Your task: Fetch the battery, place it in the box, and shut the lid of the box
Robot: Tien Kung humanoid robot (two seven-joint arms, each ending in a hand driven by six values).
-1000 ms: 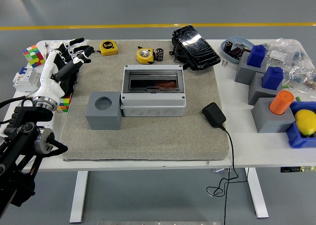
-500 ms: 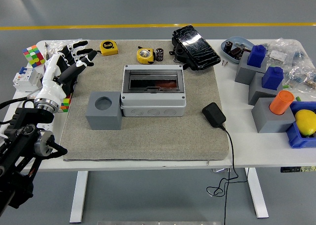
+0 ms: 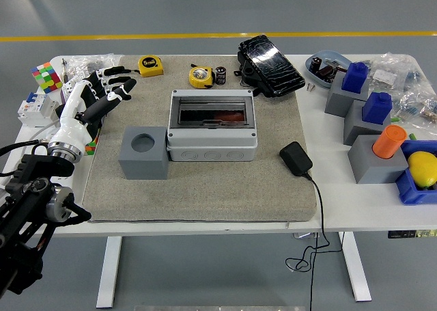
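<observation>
Left hand [image 3: 95,96] has shifted a bit right and down over the last second, near the far-left corner of the mat, fingers spread and holding nothing. Right arm out of view. White table [image 3: 205,222] carries a grey mat [image 3: 205,188]. Grey box [image 3: 212,125] sits mid-mat, its dark see-through lid down over the top. Grey block with a round hole [image 3: 143,152] touches the box's left side. Black flat case [image 3: 270,65] lies at the far edge right of centre. Black adapter [image 3: 295,158] lies right of the box, cable running off the near edge. Two yellow tape measures [image 3: 151,66] sit at the far edge. Battery [image 3: 220,75], small and dark, stands just right of the second tape measure [image 3: 201,76], behind the box, well apart from the hand.
</observation>
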